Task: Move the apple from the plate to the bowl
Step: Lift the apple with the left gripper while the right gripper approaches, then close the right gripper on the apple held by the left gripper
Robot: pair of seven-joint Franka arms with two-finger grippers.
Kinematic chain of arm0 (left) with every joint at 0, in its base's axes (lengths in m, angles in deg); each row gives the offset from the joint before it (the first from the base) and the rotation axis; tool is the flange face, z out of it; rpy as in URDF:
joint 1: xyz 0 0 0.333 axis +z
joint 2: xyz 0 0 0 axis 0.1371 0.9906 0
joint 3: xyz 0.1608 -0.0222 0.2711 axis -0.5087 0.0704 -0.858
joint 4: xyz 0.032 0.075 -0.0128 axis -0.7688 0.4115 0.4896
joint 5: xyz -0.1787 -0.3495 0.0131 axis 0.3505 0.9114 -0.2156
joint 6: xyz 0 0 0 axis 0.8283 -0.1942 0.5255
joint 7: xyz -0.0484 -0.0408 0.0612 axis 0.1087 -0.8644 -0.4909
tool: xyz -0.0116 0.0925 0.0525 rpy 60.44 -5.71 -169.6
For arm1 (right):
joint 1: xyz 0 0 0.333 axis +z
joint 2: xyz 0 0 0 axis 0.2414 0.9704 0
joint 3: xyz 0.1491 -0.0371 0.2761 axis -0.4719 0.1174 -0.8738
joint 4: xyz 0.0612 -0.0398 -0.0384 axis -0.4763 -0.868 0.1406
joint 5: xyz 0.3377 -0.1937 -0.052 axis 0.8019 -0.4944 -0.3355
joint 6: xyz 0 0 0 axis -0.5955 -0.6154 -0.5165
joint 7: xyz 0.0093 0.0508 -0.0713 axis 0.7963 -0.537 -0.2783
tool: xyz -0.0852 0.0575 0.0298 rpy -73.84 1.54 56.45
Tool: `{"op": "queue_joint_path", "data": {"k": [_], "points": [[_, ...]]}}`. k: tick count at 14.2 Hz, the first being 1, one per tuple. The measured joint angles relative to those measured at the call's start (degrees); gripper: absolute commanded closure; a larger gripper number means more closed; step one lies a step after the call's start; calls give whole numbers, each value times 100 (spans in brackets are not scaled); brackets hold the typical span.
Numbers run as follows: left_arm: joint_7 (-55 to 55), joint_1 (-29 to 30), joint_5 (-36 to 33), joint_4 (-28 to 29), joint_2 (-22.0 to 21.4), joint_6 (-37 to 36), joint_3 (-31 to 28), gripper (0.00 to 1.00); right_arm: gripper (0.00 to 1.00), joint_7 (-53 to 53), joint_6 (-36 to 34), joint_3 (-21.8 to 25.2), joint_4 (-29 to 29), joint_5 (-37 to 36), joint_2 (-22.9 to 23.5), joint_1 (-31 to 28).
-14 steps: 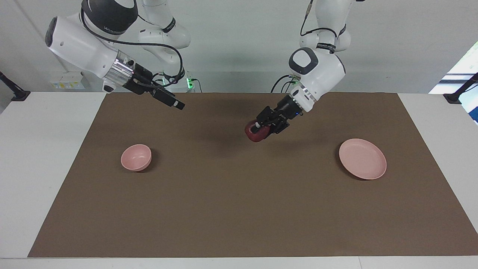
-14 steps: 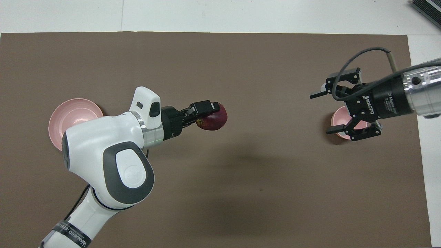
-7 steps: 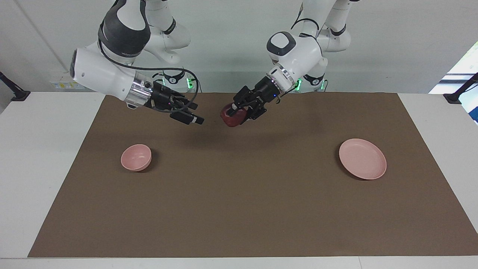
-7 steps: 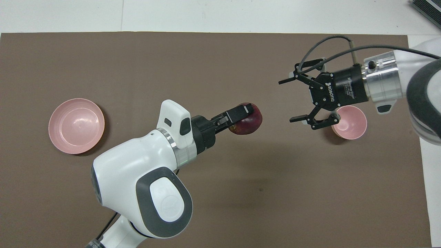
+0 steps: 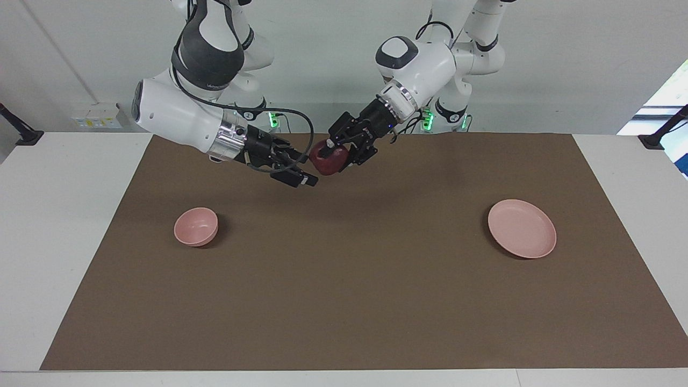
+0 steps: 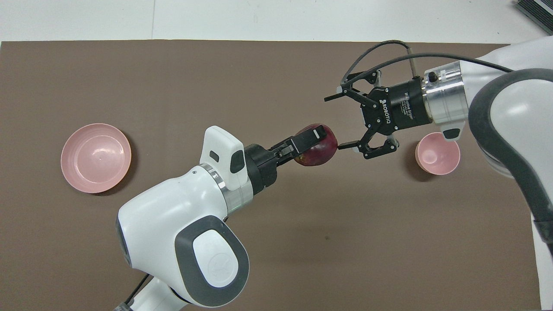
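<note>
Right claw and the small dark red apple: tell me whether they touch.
Cannot tell. Both views put one fingertip of the open right claw at the edge of the small dark red apple; neither shows a plain gap or contact.

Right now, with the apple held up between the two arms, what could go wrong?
1. The left gripper holds the apple in the air over the mat; if it lets go before the open right gripper closes, the apple may fall and roll.
2. The two grippers are very close and could collide.
3. The bowl is small, so a later drop could miss.
</note>
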Motion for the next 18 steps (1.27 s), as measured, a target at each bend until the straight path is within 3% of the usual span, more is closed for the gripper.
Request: {"op": "queue_joint_path", "data": {"k": [6,13,14,15,17,18], "points": [[0,3,0,-7,3,15,-6,100,0,0,-519,3,-7,0,-3,-5],[0,4,0,-7,3,20,-1,100,0,0,-592,-34,-9,14,-16,50],[0,4,0,-7,3,20,1,100,9,0,-592,-41,-10,14,-17,85],[0,4,0,-10,3,20,1,100,42,0,-592,-43,-10,14,-18,111],[0,3,0,-3,6,20,23,100,87,0,-556,-31,1,29,-25,110],[0,3,0,-6,8,20,27,100,100,0,-561,-27,0,29,-30,108]]}}
